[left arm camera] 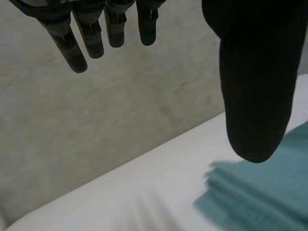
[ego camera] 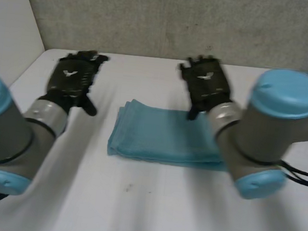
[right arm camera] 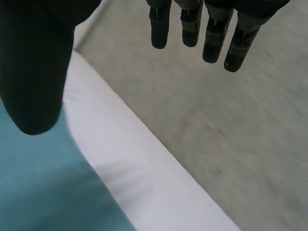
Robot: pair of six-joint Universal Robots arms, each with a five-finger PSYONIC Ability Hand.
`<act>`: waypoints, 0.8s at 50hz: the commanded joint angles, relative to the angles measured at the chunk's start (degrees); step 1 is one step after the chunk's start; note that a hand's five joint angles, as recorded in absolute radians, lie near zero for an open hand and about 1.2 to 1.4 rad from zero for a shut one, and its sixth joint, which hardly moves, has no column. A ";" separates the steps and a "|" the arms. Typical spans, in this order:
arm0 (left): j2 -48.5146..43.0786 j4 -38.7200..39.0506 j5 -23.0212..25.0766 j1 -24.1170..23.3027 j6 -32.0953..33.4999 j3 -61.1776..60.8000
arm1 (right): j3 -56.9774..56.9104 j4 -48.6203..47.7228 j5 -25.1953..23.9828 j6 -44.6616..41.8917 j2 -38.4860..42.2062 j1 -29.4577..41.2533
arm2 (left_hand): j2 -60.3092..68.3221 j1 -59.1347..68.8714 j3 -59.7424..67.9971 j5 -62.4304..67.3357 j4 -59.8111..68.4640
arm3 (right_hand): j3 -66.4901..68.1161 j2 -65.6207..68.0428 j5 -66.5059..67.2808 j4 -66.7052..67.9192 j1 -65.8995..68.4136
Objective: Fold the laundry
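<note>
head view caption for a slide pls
Folded teal cloth on white table; left hand and right hand open, holding nothing.

A teal cloth (ego camera: 163, 136) lies folded in a flat stack on the white table (ego camera: 134, 201); the left hand (ego camera: 72, 79) is beside it, apart, fingers spread; the right hand (ego camera: 205, 85) is over its far right corner, thumb well above the cloth.

- No word, number or brand name can be read anywhere.
- On the back of the left hand (ego camera: 71, 79) and of the right hand (ego camera: 206, 83) there is a small white mark, too small to read.
</note>
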 commanded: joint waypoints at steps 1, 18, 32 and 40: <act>-9.49 -1.11 0.04 -9.80 0.11 9.33 | 15.14 3.70 -2.58 7.50 -8.41 -12.98 | 0.59 -0.23 0.37 -1.75 0.38 | -2.42 -2.75 -4.17 -3.40 -1.97; -19.96 -2.95 -0.66 -12.62 4.33 15.31 | 26.31 -4.04 -14.53 7.15 -1.13 -25.81 | 0.59 -0.23 0.37 -1.75 0.38 | 43.03 42.69 41.27 42.04 43.47; -10.64 -3.39 -0.83 -9.71 4.15 7.14 | 25.16 -1.31 -15.50 13.02 -3.14 -25.55 | 0.59 -0.23 0.37 -1.75 0.38 | 20.88 20.54 19.12 19.89 21.33; -9.41 -3.39 -0.83 -9.71 3.98 6.08 | 24.72 -1.48 -15.59 17.16 -2.79 -25.90 | 0.59 -0.23 0.37 -1.75 0.38 | 24.39 24.05 22.63 23.40 24.83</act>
